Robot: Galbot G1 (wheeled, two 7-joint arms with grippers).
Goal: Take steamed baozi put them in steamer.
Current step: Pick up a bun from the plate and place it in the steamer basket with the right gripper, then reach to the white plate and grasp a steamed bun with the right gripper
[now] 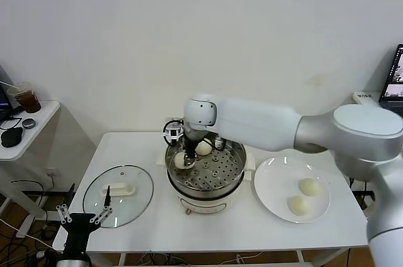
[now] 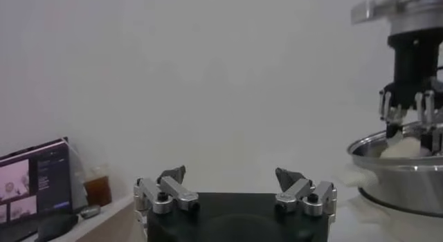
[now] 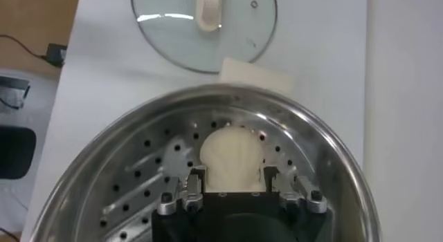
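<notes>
Steamer [image 1: 206, 176], mid-counter [image 1: 132, 153]: my right claw [image 1: 187, 155] inside it, pinching one baozi [image 3: 230, 155] low over the perforated tray, for release. Second baozi [image 1: 204, 147] beside it. Two baozi [image 1: 309, 186] remain on the plate [image 1: 271, 182] right of the steamer. Left claw [image 1: 84, 215] spread, parked by the glass lid [image 1: 138, 179].

Right arm [image 1: 296, 130]: smooth glossy white and pale grey shells with rounded joint housings are spanning the right of the head view, ending in a black wrist. Left gripper [image 1: 83, 216], lower left: a black body is carrying silver linkage brackets with dark screws. Its fingers [image 2: 171, 175] are showing dark tips.
</notes>
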